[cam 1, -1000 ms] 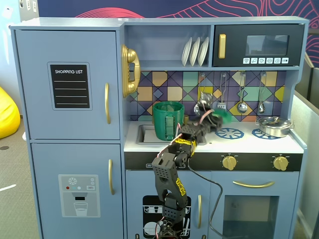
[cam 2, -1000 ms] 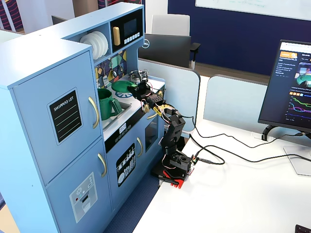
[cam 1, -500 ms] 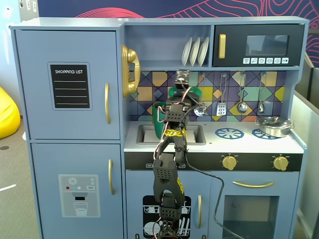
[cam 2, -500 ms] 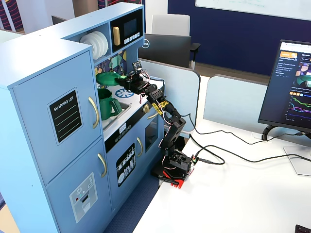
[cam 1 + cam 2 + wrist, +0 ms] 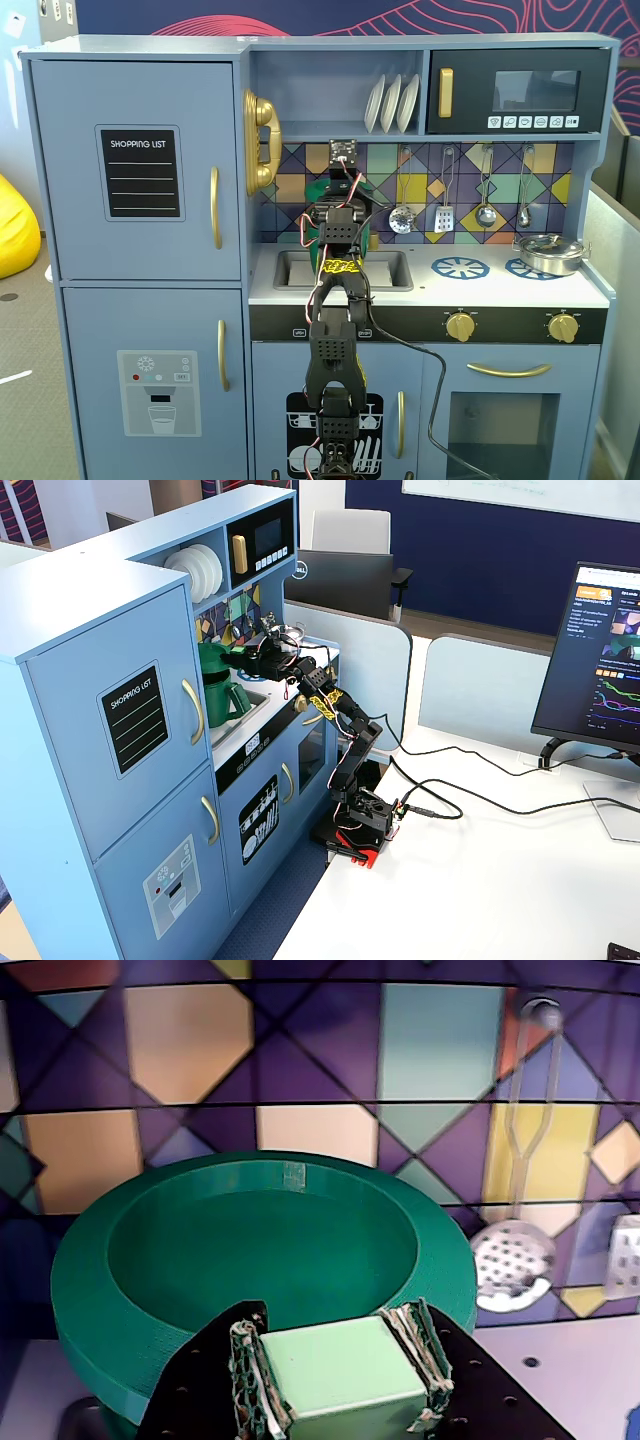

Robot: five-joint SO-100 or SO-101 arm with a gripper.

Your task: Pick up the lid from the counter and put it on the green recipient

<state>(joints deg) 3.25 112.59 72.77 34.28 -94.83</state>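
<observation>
While our end effector (image 5: 340, 1385) pinches the lid (image 5: 262, 1260) by its tab at lower centre, we judge pickup done; seating it on the green recipient (image 5: 222, 692) remains.

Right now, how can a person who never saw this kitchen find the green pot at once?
Start at the blue toy kitchen and find its sink below the colourful tiled wall. The green pot stands at the sink's back. It is tall, dark green plastic, while the silver pot sits on a burner on the right in a fixed view.
</observation>
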